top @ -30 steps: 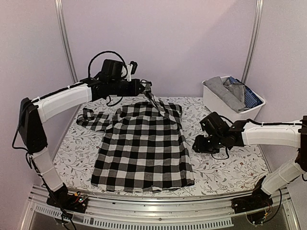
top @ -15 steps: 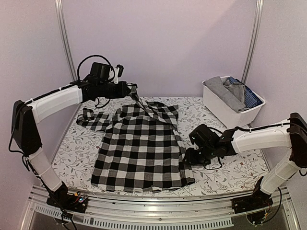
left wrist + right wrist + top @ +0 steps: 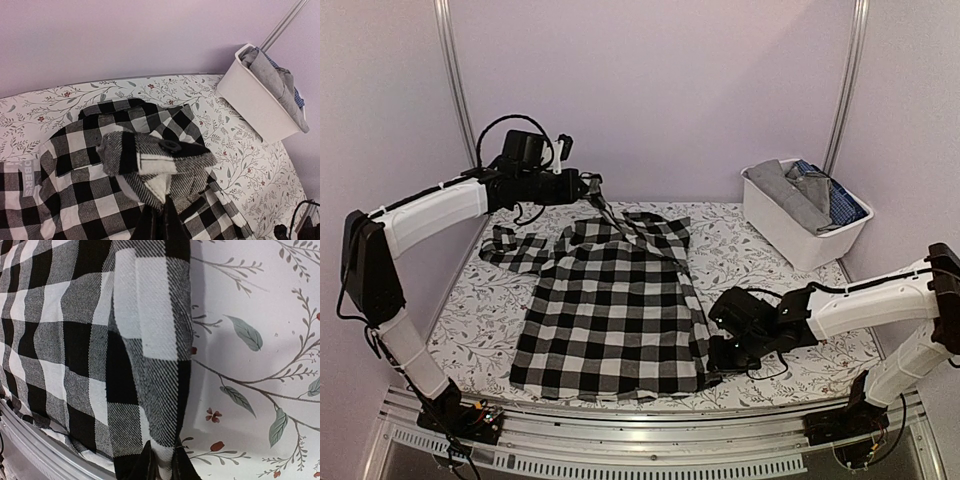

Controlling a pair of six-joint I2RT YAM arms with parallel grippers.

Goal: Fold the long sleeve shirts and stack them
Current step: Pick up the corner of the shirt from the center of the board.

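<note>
A black-and-white checked long sleeve shirt lies spread on the flowered table cover. Its left sleeve lies out flat. My left gripper hangs above the collar, shut on the right sleeve's buttoned cuff. That sleeve runs taut and slanting down to the shoulder. In the left wrist view the cuff bunches just past the left gripper. My right gripper is low at the shirt's near right edge. Its dark fingers are shut on a narrow fold of checked cloth.
A white bin stands at the back right of the table, also in the left wrist view. It holds a grey garment and a dark blue patterned one. The metal table rail runs along the near edge.
My right gripper slid toward the near left to the shirt's lower right edge and closed on the cloth. My left gripper carried the cuff a little leftward, then held still.
</note>
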